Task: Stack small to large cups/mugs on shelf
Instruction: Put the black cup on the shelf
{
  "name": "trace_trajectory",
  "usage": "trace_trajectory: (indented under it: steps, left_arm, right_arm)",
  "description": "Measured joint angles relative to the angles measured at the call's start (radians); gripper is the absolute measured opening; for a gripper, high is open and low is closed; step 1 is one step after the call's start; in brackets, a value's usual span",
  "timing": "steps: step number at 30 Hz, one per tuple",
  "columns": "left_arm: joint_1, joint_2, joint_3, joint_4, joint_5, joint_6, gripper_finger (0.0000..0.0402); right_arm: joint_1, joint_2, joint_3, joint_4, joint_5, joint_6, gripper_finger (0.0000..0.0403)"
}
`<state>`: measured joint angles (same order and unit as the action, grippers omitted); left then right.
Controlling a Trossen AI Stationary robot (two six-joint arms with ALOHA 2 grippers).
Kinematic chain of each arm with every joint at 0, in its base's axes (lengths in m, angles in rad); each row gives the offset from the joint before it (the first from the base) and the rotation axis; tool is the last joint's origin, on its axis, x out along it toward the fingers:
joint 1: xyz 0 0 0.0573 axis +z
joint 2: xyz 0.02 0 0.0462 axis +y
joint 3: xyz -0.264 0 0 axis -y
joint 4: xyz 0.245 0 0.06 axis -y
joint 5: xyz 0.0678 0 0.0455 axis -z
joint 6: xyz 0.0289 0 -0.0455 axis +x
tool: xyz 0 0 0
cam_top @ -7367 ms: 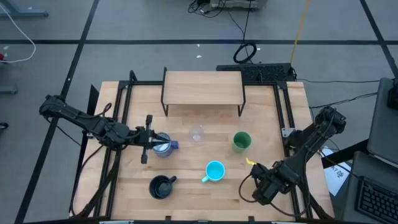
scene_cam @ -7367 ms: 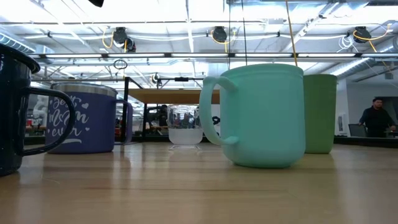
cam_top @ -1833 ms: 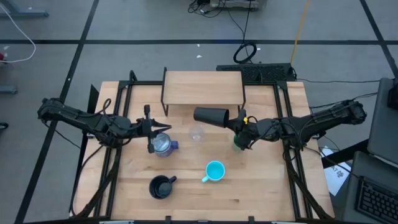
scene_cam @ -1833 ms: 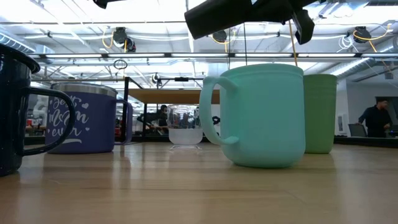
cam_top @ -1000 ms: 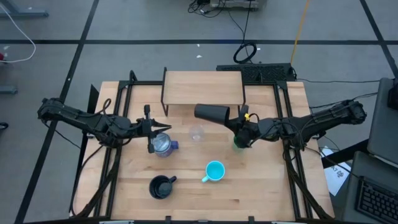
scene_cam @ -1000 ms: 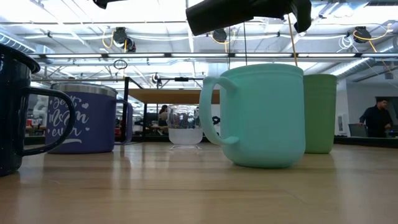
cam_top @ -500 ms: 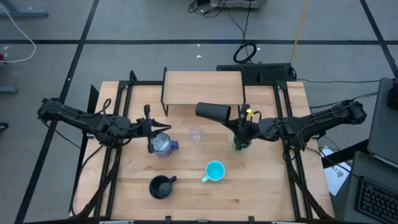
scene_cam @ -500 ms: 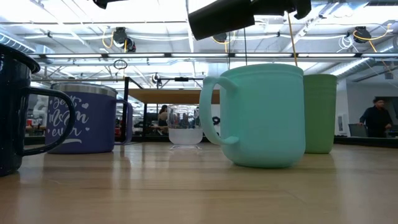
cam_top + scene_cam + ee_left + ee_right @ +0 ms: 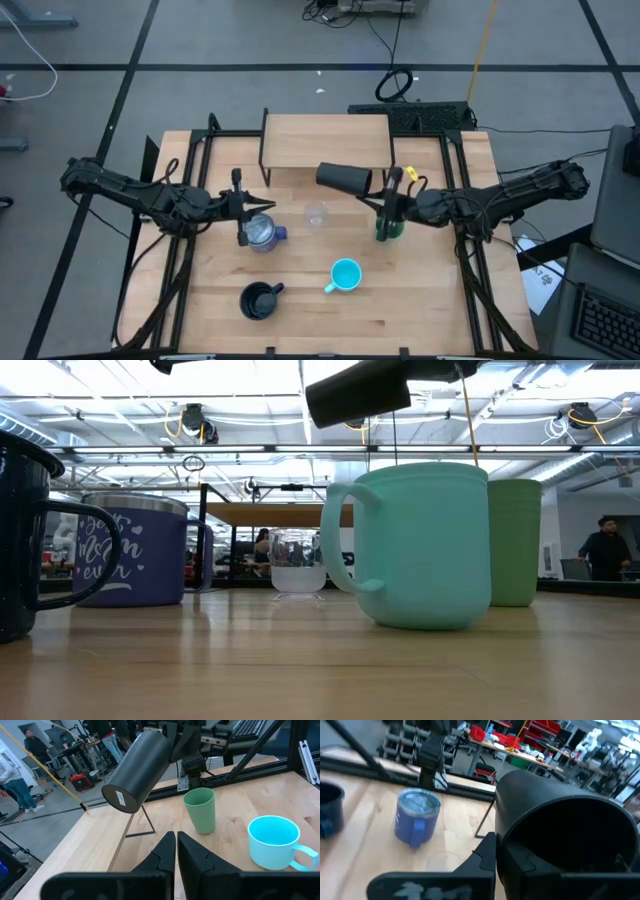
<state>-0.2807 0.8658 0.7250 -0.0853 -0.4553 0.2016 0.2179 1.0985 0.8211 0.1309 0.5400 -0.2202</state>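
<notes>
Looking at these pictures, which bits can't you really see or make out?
- Green cup, high view: mostly covered by the right tool and its arm.
- Dark handled mug, low view: cut off by the picture's left edge.
- Small clear glass, high view: too faint to show its outline.
- Black tumbler, low view: its far end runs off the top edge.

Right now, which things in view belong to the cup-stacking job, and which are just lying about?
Job: black tumbler in the right claw, blue-purple mug, clear glass, green cup, cyan mug, dark mug, shelf.

Lying about: coiled cable, keyboard.
</notes>
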Motion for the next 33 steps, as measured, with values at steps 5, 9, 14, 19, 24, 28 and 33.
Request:
trace_trajectory:
  steps: [5,9,14,19,24,28,33]
  left_arm:
    - [0.000,0.000,0.000,0.000,0.000,0.000,0.0021]
    - [0.000,0.000,0.000,0.000,0.000,0.000,0.0021]
    - [0.000,0.000,0.000,0.000,0.000,0.000,0.0021]
    - [0.000,0.000,0.000,0.000,0.000,0.000,0.0021]
    - [0.000,0.000,0.000,0.000,0.000,0.000,0.0021]
    - [0.000,0.000,0.000,0.000,0.000,0.000,0.0021]
    - [0.000,0.000,0.000,0.000,0.000,0.000,0.0021]
  right_arm:
    - [0.000,0.000,0.000,0.027,0.000,0.102,0.0000]
    - [0.000,0.000,0.000,0.027,0.000,0.179,0.0000]
    - [0.000,0.000,0.000,0.027,0.000,0.259,0.0000]
    - [0.000,0.000,0.000,0.027,0.000,0.261,0.0000]
    - [0.000,0.000,0.000,0.027,0.000,0.261,0.0000]
    - [0.000,0.000,0.000,0.026,0.000,0.240,0.0000]
    - [0.000,0.000,0.000,0.026,0.000,0.208,0.0000]
